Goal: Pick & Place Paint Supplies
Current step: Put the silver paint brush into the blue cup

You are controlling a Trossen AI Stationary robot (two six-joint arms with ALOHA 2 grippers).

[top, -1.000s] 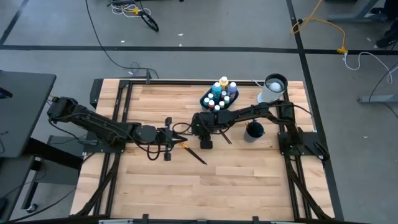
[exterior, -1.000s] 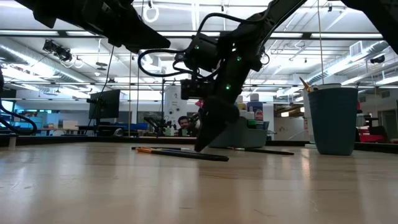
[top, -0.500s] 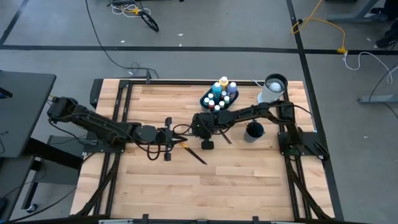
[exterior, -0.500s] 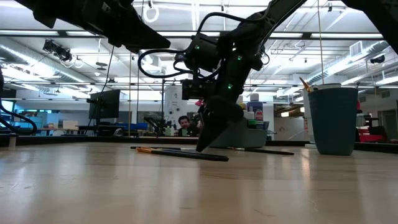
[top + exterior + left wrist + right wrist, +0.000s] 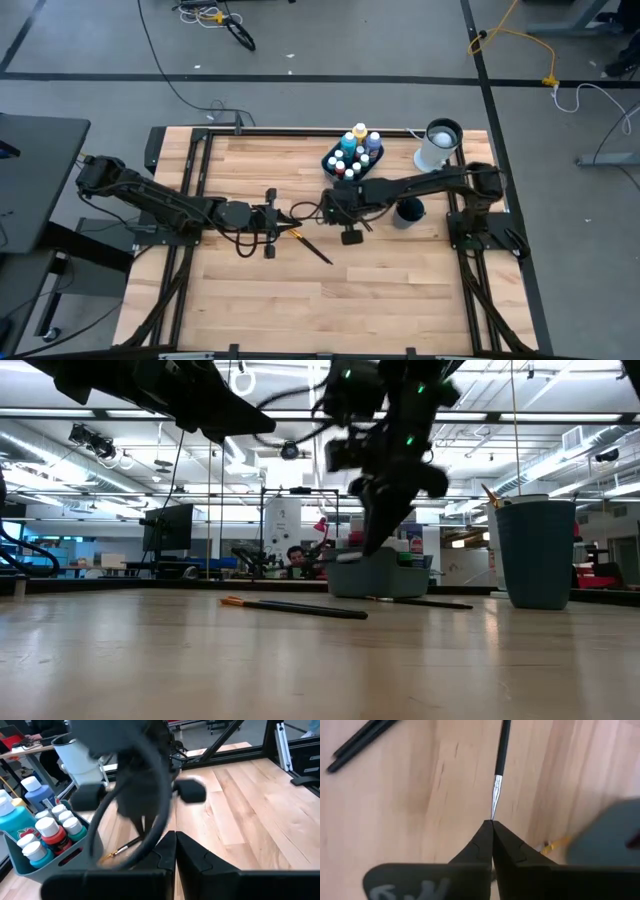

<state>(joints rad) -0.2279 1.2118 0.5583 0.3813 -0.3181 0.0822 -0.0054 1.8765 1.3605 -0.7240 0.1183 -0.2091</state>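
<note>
Wood-plank table (image 5: 250,300), open workshop bkgd w/ ceiling lights in low view.

R gripper (image 5: 491,824): just right of frame ctr in high view, off the table surface in low view. Fingers pinched shut. In R wrist view the silver-ferrule end of a thin brush (image 5: 501,755) meets the fingertips exactly and the shaft runs straight away from them. Reads as gripped by the very tip, but the contact itself is hidden, so not 100% sure.

L gripper (image 5: 272,222): left of ctr in high view, shut on nothing, waiting.

Step in hand (my read): carry the brush to the dark cup (image 5: 408,211), which sits right of the R gripper in high view, below the white cylinder (image 5: 437,145).

How to do it well:
- Tip grip is marginal, so move slow w/ no wrist snaps; the long shaft will swing.
- Keep the shaft hanging clear of the bottle tray (image 5: 330,163), upper ctr and close by.
- Get the free end over the cup mouth before opening.
- If it slips, set down and re-grip mid-shaft.

Other supplies:
- Paint bottles (image 5: 352,150) stand in the tray.
- Orange-tipped brush (image 5: 312,247) lies on the table, lower left of the R gripper.
- Two more dark brushes (image 5: 360,739) lie at upper left of R wrist view, apart from the held one.
</note>
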